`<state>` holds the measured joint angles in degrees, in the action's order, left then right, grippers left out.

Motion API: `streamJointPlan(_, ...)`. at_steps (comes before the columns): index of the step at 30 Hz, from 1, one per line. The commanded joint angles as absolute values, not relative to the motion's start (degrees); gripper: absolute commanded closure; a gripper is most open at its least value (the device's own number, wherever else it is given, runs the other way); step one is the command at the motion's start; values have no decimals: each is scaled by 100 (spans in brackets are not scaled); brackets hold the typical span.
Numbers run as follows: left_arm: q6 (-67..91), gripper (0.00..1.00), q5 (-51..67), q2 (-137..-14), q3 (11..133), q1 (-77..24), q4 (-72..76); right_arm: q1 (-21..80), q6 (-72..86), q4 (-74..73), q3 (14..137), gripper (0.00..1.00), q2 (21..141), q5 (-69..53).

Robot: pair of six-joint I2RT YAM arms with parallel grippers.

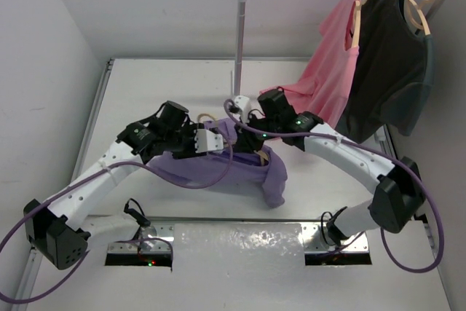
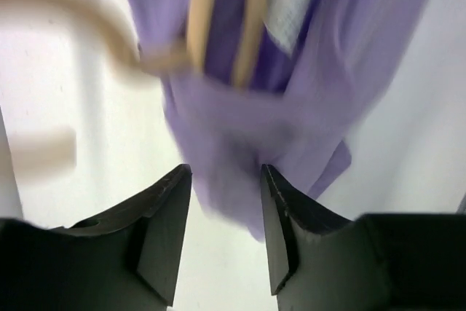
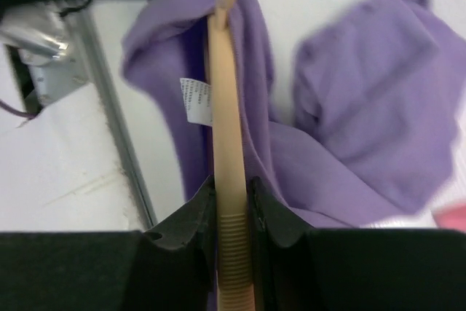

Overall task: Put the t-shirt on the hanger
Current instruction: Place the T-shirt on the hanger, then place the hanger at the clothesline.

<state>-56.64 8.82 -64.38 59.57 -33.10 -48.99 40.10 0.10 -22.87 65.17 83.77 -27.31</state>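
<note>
Left gripper (image 2: 226,171) fingers stand apart, with lavender t-shirt (image 2: 291,107) cloth hanging loose between them. That arm reaches forward and inward, well above the table (image 1: 145,85). The shirt sags between both wrists, one hanger (image 3: 227,143) arm inside its collar. Best to pinch the collar edge and draw it over the free shoulder. Right gripper (image 3: 233,183), elbow sharply bent, is clamped on the hanger.

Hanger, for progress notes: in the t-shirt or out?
Partly in: the hanger enters the t-shirt by its label; the ridged end sits outside in the right hand.
</note>
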Motion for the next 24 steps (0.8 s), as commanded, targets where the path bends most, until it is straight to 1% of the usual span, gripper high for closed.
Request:
streamJointPlan(1,-5712,59,1940,-6231,6266,-3059,-4973,3674,326,-1846,6083,100,7779,-2760)
streamJointPlan(2,-5687,59,1995,-6231,6267,-3050,-4975,3665,308,-1846,5969,100,7700,-2803)
streamJointPlan(3,-5652,55,2013,-6258,6267,-3032,-4931,3665,334,-1837,5924,100,7630,-2882)
streamJointPlan(5,-5616,54,2100,-6284,6275,-3006,-4913,3674,422,-1811,5801,100,7480,-3014)
streamJointPlan(6,-5625,43,2205,-6302,6301,-2945,-4913,3674,439,-1802,5722,100,7358,-3006)
streamJointPlan(11,-5634,40,2276,-6346,6153,-2524,-4668,3656,457,-1854,5485,100,6935,-2637)
streamJointPlan(12,-5616,23,2268,-6372,6074,-2279,-4389,3656,474,-1854,5458,100,6865,-2645)
streamJointPlan(15,-5651,21,2162,-6634,5801,-1813,-4018,3656,536,-1907,5423,100,6549,-2550)
streamJointPlan(17,-5939,21,2407,-6994,5906,-1513,-4121,3656,466,-2038,5493,100,6347,-2418)
streamJointPlan(18,-6098,21,2756,-7118,6089,-1268,-4461,3656,431,-2187,5545,100,6294,-2286)
streamJointPlan(21,-6792,21,3172,-7426,6205,-1125,-5069,3648,334,-2381,5809,100,6126,-2136)
streamJointPlan(24,-6716,22,3348,-7453,5873,-1134,-4581,3639,343,-2426,5950,100,6021,-2153)
